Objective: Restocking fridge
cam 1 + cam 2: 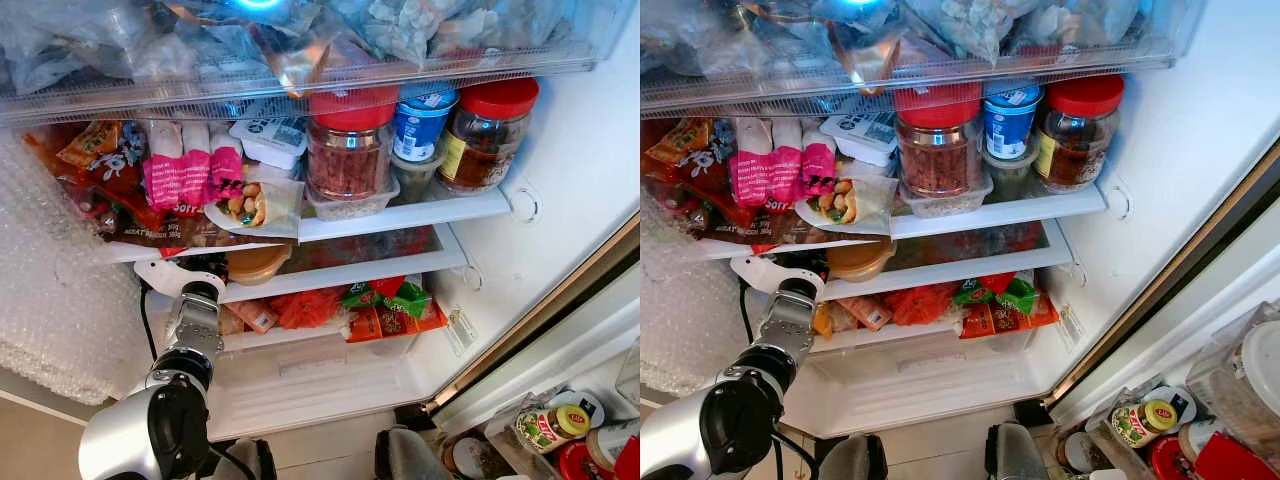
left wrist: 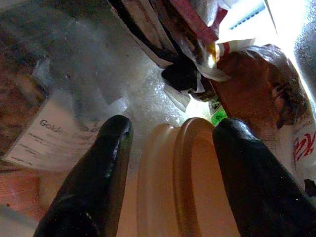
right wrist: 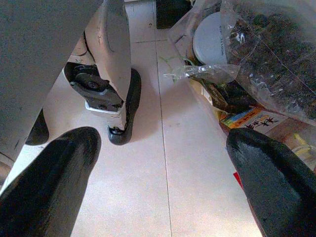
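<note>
"golden" on white label (image 2: 54, 136)

Inside the open fridge, two red-lidded jars stand on the upper glass shelf: one holding reddish contents (image 1: 348, 148), the other dark contents (image 1: 488, 135). Between them sits one blue-labelled tub (image 1: 421, 122). Three pink packets (image 1: 176, 175) (image 1: 226, 166) stand side by side at left, next to one printed food bag. One tan lidded container (image 1: 258, 263) rests on the shelf below. One yellow-capped jar (image 1: 549, 426) stands in the door rack.
</note>
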